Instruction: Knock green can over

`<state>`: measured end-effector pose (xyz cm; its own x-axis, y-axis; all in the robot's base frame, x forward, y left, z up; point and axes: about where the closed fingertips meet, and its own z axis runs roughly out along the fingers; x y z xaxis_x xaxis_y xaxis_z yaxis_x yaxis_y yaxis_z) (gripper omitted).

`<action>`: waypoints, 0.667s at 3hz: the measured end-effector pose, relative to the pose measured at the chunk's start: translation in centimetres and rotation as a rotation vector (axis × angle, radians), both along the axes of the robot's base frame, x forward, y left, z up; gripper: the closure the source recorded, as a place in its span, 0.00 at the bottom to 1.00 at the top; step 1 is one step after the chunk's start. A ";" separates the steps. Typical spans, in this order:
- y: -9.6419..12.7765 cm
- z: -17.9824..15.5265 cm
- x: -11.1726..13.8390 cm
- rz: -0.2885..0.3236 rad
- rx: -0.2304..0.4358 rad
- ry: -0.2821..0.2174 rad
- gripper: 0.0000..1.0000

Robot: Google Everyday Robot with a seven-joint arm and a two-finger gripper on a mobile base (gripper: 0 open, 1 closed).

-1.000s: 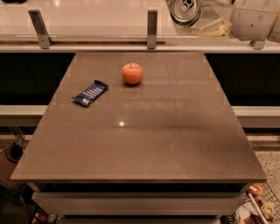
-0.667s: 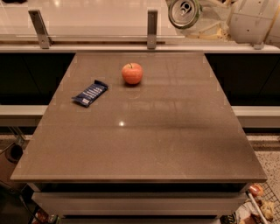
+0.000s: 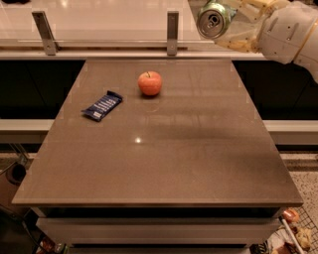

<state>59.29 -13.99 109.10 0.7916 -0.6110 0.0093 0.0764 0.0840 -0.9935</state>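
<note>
The green can (image 3: 213,20) is up in the air at the top right, above the table's far right corner. It lies tilted with its silver top and pull tab facing the camera, and a strip of green side shows along its upper edge. My gripper (image 3: 224,24) reaches in from the right on a white arm (image 3: 288,30). It is shut on the can, with one pale finger (image 3: 248,6) above it and one below.
A red apple (image 3: 149,83) stands on the brown table (image 3: 164,158) at the far middle. A dark blue snack bar (image 3: 102,106) lies to its left. A rail with two metal posts (image 3: 172,32) runs behind the table's far edge.
The gripper and the can have come down a little and slightly to the right. The apple and the snack bar have not moved.
</note>
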 end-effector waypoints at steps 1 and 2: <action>-0.7 0.7 0.4 -0.025 -0.127 -0.188 1.00; -0.7 0.9 0.4 -0.037 -0.193 -0.276 1.00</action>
<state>59.72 -14.73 110.02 0.7207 -0.6051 0.3385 0.3441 -0.1117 -0.9323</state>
